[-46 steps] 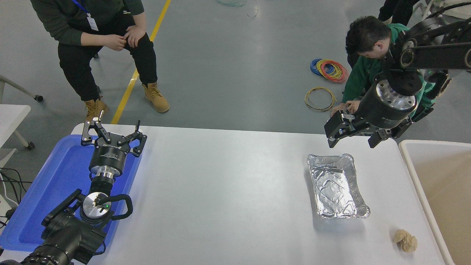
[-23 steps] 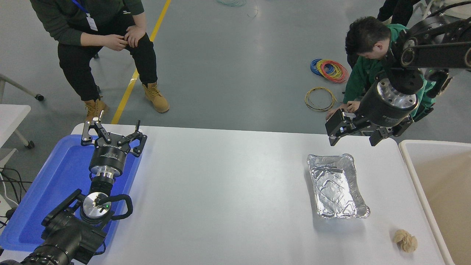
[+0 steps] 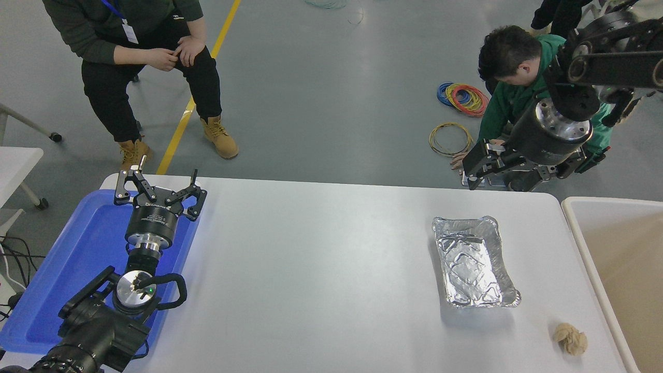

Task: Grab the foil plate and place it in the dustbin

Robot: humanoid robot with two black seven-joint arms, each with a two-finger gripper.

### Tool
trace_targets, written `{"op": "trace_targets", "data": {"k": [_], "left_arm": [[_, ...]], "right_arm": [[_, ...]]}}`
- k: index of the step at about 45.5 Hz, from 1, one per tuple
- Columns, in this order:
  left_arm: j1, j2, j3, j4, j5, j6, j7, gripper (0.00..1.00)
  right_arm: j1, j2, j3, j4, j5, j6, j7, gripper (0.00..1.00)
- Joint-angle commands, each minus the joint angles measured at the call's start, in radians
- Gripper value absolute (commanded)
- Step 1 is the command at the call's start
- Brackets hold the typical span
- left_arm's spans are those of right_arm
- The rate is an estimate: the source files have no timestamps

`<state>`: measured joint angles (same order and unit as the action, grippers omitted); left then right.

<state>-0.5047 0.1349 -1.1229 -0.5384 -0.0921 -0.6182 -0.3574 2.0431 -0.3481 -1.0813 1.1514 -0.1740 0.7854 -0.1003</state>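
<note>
On the white surface (image 3: 321,259), the shiny rectangular foil plate (image 3: 474,262) lies untouched; I should lower my spread, empty right claw (image 3: 500,178) squarely over one wrinkled rim.

The foil plate (image 3: 474,262) is lying flat and open side up on the white table (image 3: 321,269), toward its right side, with its long axis running away from the camera and slightly slanted. Its shiny silver walls are showing wrinkles, its corners are rounded, and its creased bottom is catching the light. The dustbin (image 3: 580,243) is standing just off the table's right edge, its thick off-white rim framing a beige-tan inside and running out of the picture.
</note>
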Motion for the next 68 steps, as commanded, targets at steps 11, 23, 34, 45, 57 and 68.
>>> {"op": "trace_targets", "data": {"k": [11,23,34,45,57,68], "left_arm": [[0.0,0.0,0.0,0.0,0.0,0.0,0.0,1.0],[0.0,0.0,0.0,0.0,0.0,0.0,0.0,1.0],[0.0,-0.001,0.0,0.0,0.0,0.0,0.001,1.0],[0.0,-0.001,0.0,0.0,0.0,0.0,0.001,1.0],[0.0,0.0,0.0,0.0,0.0,0.0,0.001,1.0],[0.0,-0.001,0.0,0.0,0.0,0.0,0.001,1.0]], "right_arm": [[-0.024,-0.017,0.0,-0.044,0.013,0.0,0.004,1.0],[-0.152,-0.019,-0.025,-0.097,0.001,0.0,0.004,1.0],[-0.307,-0.02,-0.009,-0.186,-0.039,-0.126,0.007,1.0],[-0.463,-0.012,0.044,-0.259,-0.131,-0.23,0.011,1.0],[-0.607,-0.003,0.133,-0.325,-0.251,-0.36,0.011,0.96],[-0.701,0.011,0.138,-0.334,-0.257,-0.472,0.017,0.9]]}}
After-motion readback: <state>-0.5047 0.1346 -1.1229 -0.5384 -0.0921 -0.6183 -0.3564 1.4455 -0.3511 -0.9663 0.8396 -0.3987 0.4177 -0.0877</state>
